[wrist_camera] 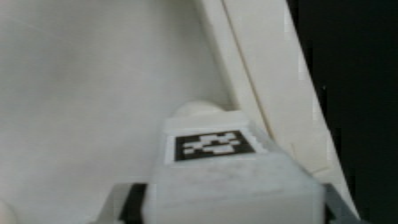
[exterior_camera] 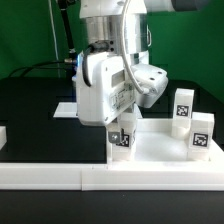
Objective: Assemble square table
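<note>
The two-finger gripper (exterior_camera: 121,128) is closed on 1 small white blocky tagged leg (wrist_camera: 217,160), long axis vertical. Directly beneath lies the white plastic square slab (exterior_camera: 160,145), resting near the tabletop's front edge against the long white border rail (exterior_camera: 110,177). 2 more legs (exterior_camera: 192,122) stand on the slab's right side.

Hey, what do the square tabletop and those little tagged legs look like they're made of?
The tabletop looks like white plastic with a matte finish: uniform colour, no grain, soft glare. The upright legs seem to be the same matte white plastic, each with a black-and-white tag that may be printed or stuck on. The leg at the gripper matches.
</note>
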Controlling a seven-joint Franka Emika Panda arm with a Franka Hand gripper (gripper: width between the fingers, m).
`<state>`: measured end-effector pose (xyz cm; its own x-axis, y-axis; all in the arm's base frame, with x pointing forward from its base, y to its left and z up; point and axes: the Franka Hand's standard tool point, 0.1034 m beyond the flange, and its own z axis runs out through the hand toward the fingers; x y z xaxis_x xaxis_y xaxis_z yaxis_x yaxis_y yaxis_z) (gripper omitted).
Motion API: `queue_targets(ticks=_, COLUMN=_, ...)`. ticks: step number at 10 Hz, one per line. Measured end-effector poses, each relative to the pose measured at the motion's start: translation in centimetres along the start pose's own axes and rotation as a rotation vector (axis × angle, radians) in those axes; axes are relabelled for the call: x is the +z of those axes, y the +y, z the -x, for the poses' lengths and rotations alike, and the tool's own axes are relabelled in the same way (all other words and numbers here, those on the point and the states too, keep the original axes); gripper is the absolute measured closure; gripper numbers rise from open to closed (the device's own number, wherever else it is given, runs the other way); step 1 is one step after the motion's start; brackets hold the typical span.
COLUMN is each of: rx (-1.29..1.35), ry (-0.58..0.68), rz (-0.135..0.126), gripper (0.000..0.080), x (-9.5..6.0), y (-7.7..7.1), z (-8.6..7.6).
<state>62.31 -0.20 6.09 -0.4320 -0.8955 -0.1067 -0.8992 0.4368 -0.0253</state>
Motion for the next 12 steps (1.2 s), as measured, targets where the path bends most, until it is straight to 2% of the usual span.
queue_targets(ticks=3, rx=0.097, ry=0.008, rz=-0.002, gripper=0.0496, x=0.0, y=0.1, z=-0.1)
queue_targets(ticks=6, rx=0.084, ry=0.015, rz=-0.001, gripper=0.0492, x=0.1, y=0.2, z=-0.1)
queue_targets(ticks=7, rx=0.084, ry=0.014, rz=-0.001, gripper=0.0334, x=0.1, y=0.2, z=-0.1)
queue_targets(ticks=8, rx=0.083, ry=0.014, rz=-0.002, gripper=0.0216, x=0.0, y=0.2, z=-0.1)
queue_targets(ticks=9, rx=0.064, ry=0.009, rz=-0.001, gripper=0.0216, x=-0.3, y=0.4, z=-0.1)
queue_targets(ticks=10, rx=0.061, ry=-0.003, rz=-0.006, gripper=0.0163, x=-1.2, y=0.4, z=0.0)
queue_targets(ticks=12, rx=0.06, ry=-0.031, rz=-0.023, gripper=0.0153, x=-3.3, y=0.2, z=0.6)
